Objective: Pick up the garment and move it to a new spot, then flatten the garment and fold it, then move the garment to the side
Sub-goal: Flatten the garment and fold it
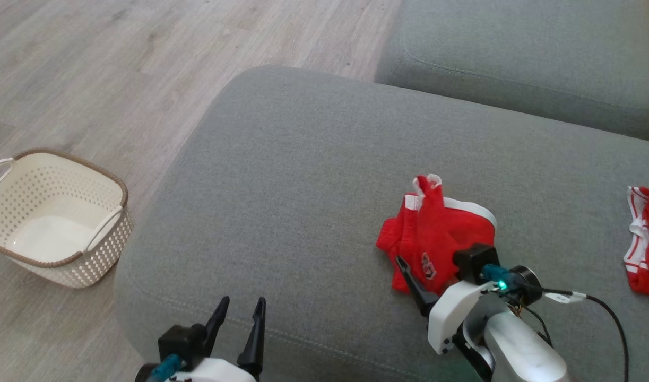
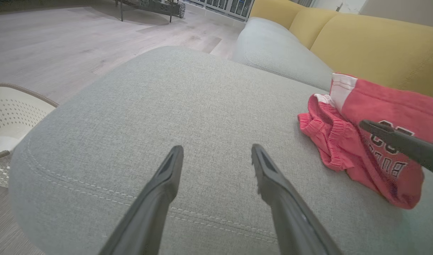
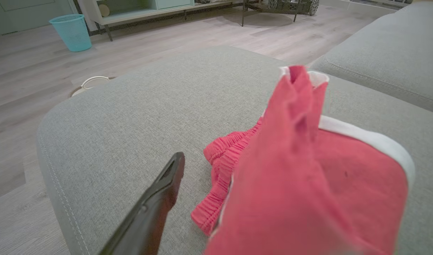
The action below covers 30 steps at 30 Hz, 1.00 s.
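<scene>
The garment (image 1: pixel 435 233) is a crumpled red pair of shorts with white trim and a printed logo. It lies on the grey cushion (image 1: pixel 303 175), with one fold standing up in a peak (image 3: pixel 297 92). My right gripper (image 1: pixel 422 265) is open at its near edge. Its left finger (image 3: pixel 166 184) rests bare over the cushion, and red cloth drapes over and hides the other one. My left gripper (image 1: pixel 243 313) hangs open over the cushion's front left (image 2: pixel 217 156), well apart from the garment (image 2: pixel 361 141) and holding nothing.
A cream perforated basket (image 1: pixel 53 217) stands on the wooden floor left of the cushion. Another red and white cloth (image 1: pixel 645 239) lies at the right edge. A second grey cushion (image 1: pixel 515 53) lies behind, with a yellow sofa back (image 2: pixel 372 42) beyond. A teal bin (image 3: pixel 72 32) stands far off.
</scene>
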Motion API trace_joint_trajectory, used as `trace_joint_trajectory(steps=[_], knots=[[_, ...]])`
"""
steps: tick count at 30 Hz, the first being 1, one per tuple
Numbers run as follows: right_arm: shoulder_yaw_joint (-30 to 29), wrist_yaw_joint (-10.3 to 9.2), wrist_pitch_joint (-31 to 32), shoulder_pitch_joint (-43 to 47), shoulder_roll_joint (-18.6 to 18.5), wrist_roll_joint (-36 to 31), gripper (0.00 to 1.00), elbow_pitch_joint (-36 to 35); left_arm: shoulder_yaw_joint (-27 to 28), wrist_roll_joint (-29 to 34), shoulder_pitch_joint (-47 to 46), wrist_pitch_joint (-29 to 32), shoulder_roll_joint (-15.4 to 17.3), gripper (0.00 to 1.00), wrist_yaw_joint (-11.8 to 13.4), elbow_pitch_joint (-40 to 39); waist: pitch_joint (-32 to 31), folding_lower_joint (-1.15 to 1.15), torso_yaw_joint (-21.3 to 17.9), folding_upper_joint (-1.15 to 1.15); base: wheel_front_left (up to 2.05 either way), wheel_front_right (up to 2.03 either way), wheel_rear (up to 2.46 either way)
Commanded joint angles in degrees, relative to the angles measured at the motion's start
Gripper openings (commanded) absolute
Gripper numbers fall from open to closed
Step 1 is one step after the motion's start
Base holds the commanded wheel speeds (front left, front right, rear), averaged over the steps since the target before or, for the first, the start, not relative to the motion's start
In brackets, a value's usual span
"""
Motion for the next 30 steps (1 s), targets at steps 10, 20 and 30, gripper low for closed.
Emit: trace_joint_trajectory(steps=[10,20,30], knots=[[-0.35,-0.01,0.15,-3.37,0.37,1.54,1.00,-0.18,1.64,-0.04,-2.33,-0.70,-0.33,1.00,-0.42,-0.75,-0.72,0.00,1.02,0.00,0.00,0.00,0.00],[1.76,-0.01,-0.23,-1.79,0.37,11.87,1.00,-5.24,3.43,0.38,-2.07,-0.70,-0.33,1.00,-0.32,-1.44,-2.31,0.00,-1.93,0.00,0.00,0.00,0.00],[-9.09,-0.01,-0.67,0.23,0.37,6.48,1.00,-16.65,5.32,0.44,-2.24,-0.70,-0.33,1.00,0.01,-4.29,-2.84,0.00,-6.27,0.00,0.00,0.00,0.00]])
